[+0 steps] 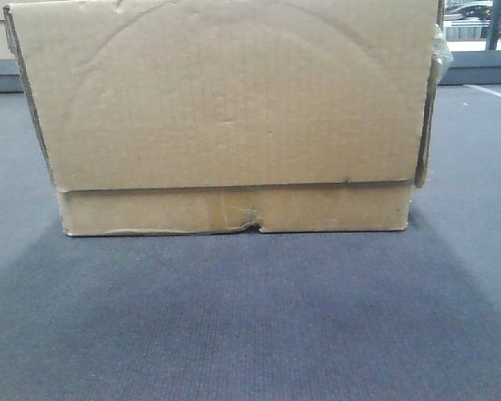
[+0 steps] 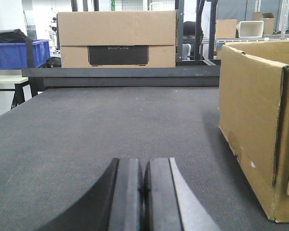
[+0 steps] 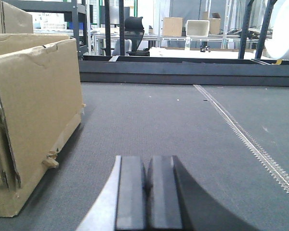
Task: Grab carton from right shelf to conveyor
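Carton (image 1: 225, 117) unmarked, far box (image 2: 116, 39) reads ECOFLOW

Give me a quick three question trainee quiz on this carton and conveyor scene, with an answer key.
1. True or false: the carton rests on the conveyor.
2. Are the left gripper and right gripper open or shut?
3. The tear in the carton's front face is at its: A) top edge B) bottom edge C) left corner.

Key: 1 true. 2 both shut, holding nothing. 3 B.
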`<move>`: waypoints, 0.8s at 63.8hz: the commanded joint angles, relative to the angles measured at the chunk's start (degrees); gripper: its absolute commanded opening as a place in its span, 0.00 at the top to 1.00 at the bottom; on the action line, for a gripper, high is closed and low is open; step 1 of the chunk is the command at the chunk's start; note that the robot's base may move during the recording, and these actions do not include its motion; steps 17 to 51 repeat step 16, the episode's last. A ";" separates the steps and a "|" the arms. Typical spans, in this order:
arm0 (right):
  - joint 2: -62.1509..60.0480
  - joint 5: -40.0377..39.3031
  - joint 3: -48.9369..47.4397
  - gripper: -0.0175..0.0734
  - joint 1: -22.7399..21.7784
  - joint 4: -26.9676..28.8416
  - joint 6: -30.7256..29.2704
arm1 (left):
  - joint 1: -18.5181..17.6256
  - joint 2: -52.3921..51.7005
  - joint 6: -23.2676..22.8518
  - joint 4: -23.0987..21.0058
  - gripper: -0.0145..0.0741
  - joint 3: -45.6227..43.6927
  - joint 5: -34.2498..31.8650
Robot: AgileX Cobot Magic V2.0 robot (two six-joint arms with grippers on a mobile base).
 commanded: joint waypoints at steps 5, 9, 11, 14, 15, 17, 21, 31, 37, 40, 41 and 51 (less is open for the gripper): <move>-0.23 -1.60 0.02 0.89 0.04 0.21 -0.51 | 0.13 -0.27 0.28 -0.28 0.83 -0.14 -1.06; -0.23 -1.60 0.02 0.89 0.04 0.21 -0.51 | 0.13 -0.27 0.28 -0.28 0.83 -0.14 -1.06; -0.23 -1.60 0.02 0.89 0.04 0.21 -0.51 | 0.13 -0.27 0.28 -0.28 0.83 -0.14 -1.06; -0.23 -1.60 0.02 0.89 0.04 0.21 -0.51 | 0.13 -0.27 0.28 -0.28 0.83 -0.14 -1.06; -0.23 -1.60 0.02 0.89 0.04 0.21 -0.51 | 0.13 -0.27 0.28 -0.28 0.83 -0.14 -1.06; -0.23 -1.60 0.02 0.89 0.04 0.21 -0.51 | 0.13 -0.27 0.28 -0.28 0.83 -0.14 -1.06; -0.23 -1.60 0.02 0.89 0.04 0.21 -0.51 | 0.13 -0.27 0.28 -0.28 0.83 -0.14 -1.06; -0.23 -1.60 0.02 0.89 0.04 0.21 -0.51 | 0.13 -0.27 0.28 -0.28 0.83 -0.14 -1.06; -0.23 -1.60 0.02 0.89 0.04 0.21 -0.51 | 0.13 -0.27 0.28 -0.28 0.83 -0.14 -1.06; -0.23 -1.60 0.02 0.89 0.04 0.21 -0.51 | 0.13 -0.27 0.28 -0.28 0.83 -0.14 -1.06; -0.23 -1.60 0.02 0.89 0.04 0.21 -0.51 | 0.13 -0.27 0.28 -0.28 0.83 -0.14 -1.06; -0.23 -1.60 0.02 0.89 0.04 0.21 -0.51 | 0.13 -0.27 0.28 -0.28 0.83 -0.14 -1.06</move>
